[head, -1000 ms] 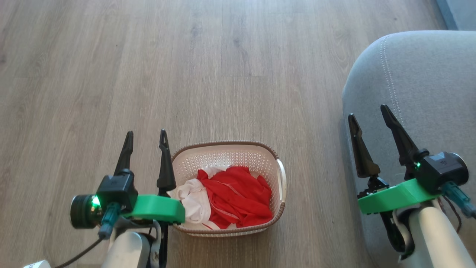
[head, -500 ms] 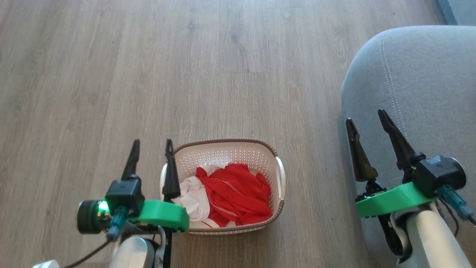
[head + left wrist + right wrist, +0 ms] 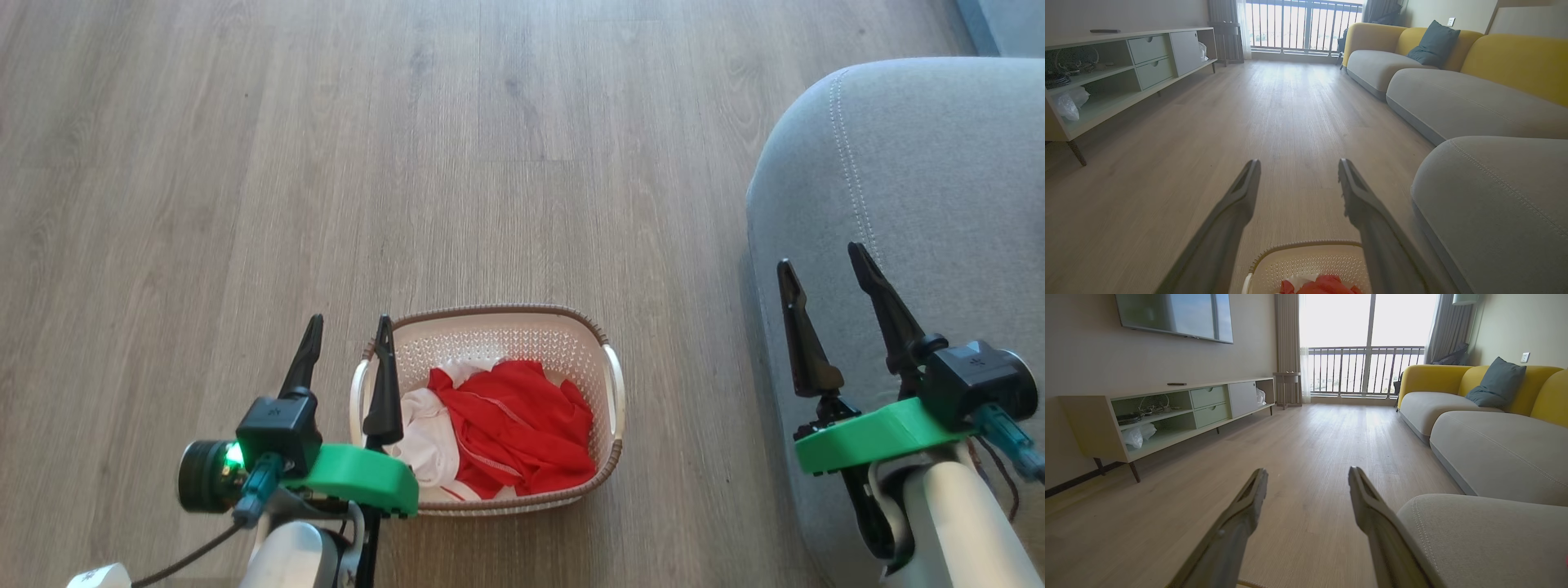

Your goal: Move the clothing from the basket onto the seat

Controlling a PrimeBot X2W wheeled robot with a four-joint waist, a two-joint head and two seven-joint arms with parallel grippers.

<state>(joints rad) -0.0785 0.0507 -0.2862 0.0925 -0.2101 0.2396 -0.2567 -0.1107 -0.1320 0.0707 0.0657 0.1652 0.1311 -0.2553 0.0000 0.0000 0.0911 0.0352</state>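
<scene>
Crumpled red-and-white fabric clothing (image 3: 514, 429) lies in a cream perforated plastic basket (image 3: 490, 335) at six o'clock. The large grey upholstered seat (image 3: 922, 163) sits at three o'clock. Empty, the left gripper (image 3: 349, 322) and right gripper (image 3: 821, 257) hang with fingers apart.

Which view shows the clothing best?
The head view: from above, the clothing lies nearly whole in the basket, red and white. The left wrist view catches a red sliver at its bottom edge; the right wrist view faces floor and seat.
</scene>
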